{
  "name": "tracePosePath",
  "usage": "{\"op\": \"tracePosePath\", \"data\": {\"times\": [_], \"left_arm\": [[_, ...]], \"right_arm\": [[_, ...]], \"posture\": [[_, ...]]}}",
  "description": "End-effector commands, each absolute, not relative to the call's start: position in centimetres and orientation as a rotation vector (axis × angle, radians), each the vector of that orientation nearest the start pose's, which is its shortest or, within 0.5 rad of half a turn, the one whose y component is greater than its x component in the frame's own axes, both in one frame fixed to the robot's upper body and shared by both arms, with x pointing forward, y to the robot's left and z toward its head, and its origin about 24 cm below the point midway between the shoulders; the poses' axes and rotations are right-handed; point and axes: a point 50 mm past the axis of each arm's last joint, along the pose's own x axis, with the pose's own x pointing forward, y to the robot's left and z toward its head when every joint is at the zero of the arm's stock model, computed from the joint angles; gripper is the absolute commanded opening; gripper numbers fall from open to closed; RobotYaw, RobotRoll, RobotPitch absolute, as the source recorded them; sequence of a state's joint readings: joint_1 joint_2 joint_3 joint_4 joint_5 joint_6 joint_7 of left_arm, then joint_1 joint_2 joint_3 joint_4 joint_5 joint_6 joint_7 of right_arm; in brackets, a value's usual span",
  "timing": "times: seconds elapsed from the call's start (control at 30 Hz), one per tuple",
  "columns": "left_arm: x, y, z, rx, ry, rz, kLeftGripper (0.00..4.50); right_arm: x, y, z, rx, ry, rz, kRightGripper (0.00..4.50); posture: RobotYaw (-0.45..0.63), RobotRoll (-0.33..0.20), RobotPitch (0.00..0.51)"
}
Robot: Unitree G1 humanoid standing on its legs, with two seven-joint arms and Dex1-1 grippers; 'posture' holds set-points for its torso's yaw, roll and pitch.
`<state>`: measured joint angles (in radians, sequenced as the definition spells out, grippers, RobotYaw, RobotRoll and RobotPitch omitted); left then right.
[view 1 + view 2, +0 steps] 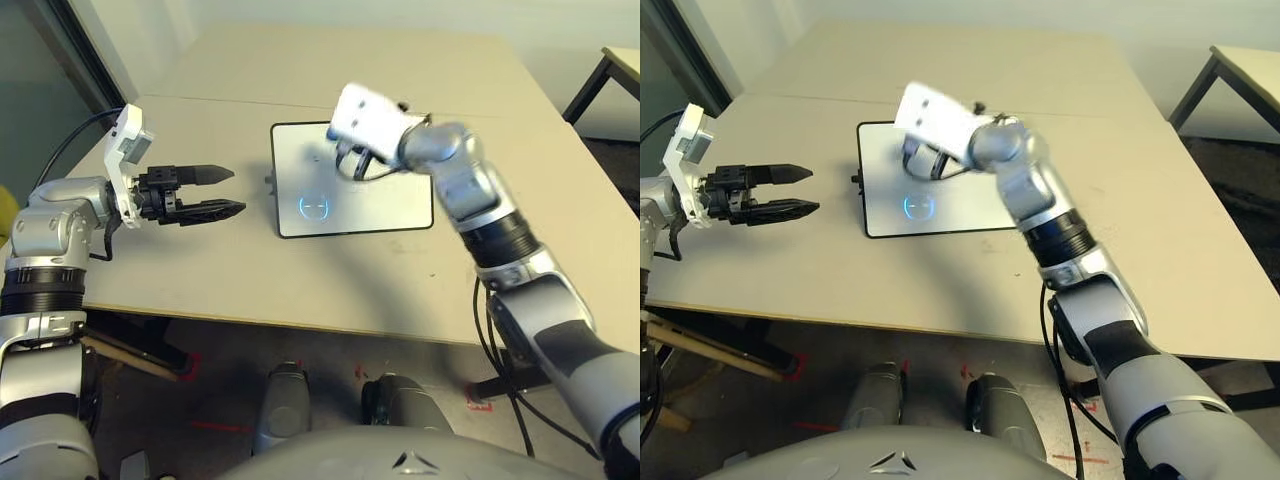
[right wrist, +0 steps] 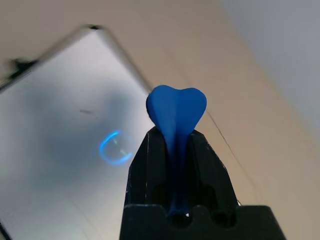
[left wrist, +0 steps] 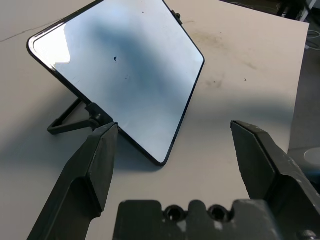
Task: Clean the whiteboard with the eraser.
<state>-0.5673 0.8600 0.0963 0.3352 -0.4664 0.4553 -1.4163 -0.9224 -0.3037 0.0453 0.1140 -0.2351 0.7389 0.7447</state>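
**Inspector:** Beige tabletop [image 1: 300,290] under the head camera, second table at two o'clock, dark floor past the near edge. Where is the task's thing?

**Operator:** I have the whiteboard [image 1: 390,205] propped up near the middle of the tabletop, at twelve o'clock from the torso. My left wrist camera shows its surface almost bare, one tiny dark speck and a faint line. A blue ring glows on it; I take that for a reflection, not ink.

**Inspector:** Hands?

**Operator:** My right hand [image 2: 176,145] is clamped tight on the eraser [image 2: 176,112], the blue block squeezed between the fingers and bulging above them. It hangs over the board's far part, apart from the surface as far as I can judge. My left hand [image 1: 212,192] stands wide apart and empty, at nine o'clock from the board, level above the tabletop.

**Inspector:** Step in hand?

**Operator:** Wiping, near its end by my judgement. The next move calls for bringing the eraser down flat on the speck with light pressure.

**Inspector:** Edges, room?

**Operator:** Bare tabletop lies all round the board. It is unpinned and could slide toward the near edge at six o'clock; the left hand is near enough to steady it.
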Motion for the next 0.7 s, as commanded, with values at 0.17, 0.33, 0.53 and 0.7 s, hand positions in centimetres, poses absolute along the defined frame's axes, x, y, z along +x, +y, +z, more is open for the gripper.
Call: {"op": "tracePosePath", "data": {"times": [0.17,0.33,0.53,0.7], "left_arm": [[30.0,27.1,17.9,0.128,0.244,-1.135,4.5],[30.1,26.9,17.6,0.124,0.243,-1.141,4.5],[30.1,26.8,17.4,0.121,0.246,-1.143,4.5],[30.1,26.7,17.4,0.118,0.247,-1.144,4.5]], "right_arm": [[35.8,-23.2,21.5,-0.312,0.33,0.109,0.34],[34.2,-25.6,15.7,-0.141,0.534,-0.027,0.34],[33.1,-25.7,10.8,-0.02,0.665,-0.093,0.34],[33.0,-25.1,9.9,0.007,0.696,-0.086,0.34]], "posture": [[0.23,0.0,0.023],[0.22,0.0,0.029],[0.22,0.0,0.038],[0.22,0.0,0.04]]}}
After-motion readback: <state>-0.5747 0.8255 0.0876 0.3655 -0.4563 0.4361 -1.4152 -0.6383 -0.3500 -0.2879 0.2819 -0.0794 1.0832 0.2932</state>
